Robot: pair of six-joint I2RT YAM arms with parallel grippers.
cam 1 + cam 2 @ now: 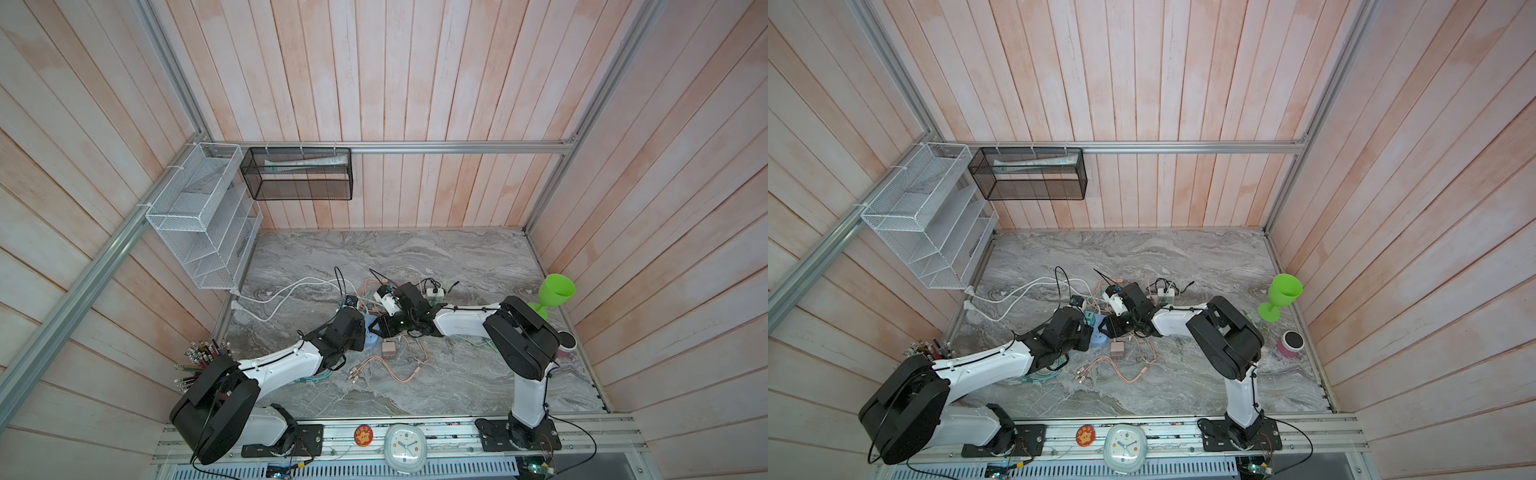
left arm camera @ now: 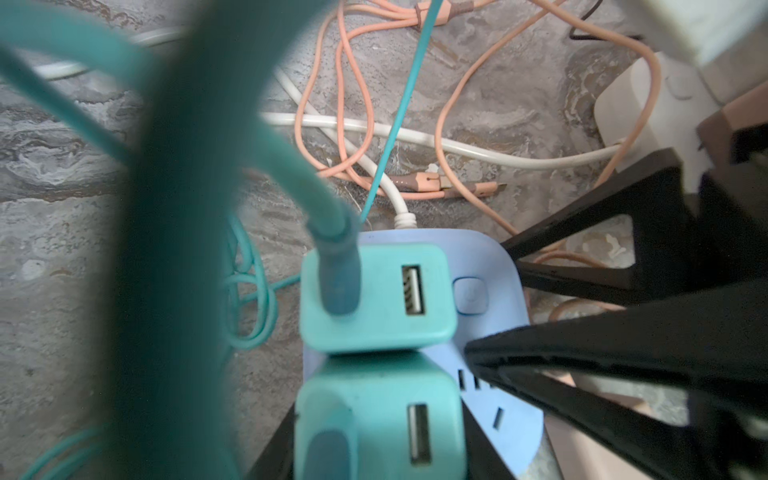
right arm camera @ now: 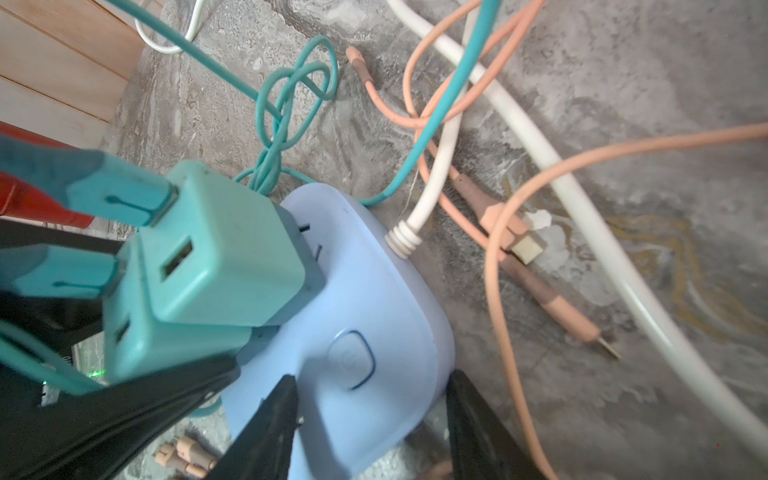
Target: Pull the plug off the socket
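Two-arm hold at blue socket (image 2: pixel 486 266) | left gripper (image 2: pixel 374 449) clamped on teal plug (image 2: pixel 374 399) farther from socket's cord | right gripper (image 3: pixel 370 376) spread, astride socket's button end

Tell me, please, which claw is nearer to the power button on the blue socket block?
Right. The right claw is at the blue socket block, its tips right by the button; the left claw flanks a teal plug farther along the block.

Pale blue plastic socket block (image 3: pixel 374 291), two teal square plugs (image 3: pixel 224 249) trailing teal cables (image 3: pixel 291 95). Peach cables (image 3: pixel 498 291) and a white cord (image 3: pixel 436 174) cross the grey, swirl-veined marble bench (image 1: pixel 415 257). Lime-green plastic goblet (image 1: pixel 556 291); pinkish whitewashed plank walls (image 1: pixel 415 83).
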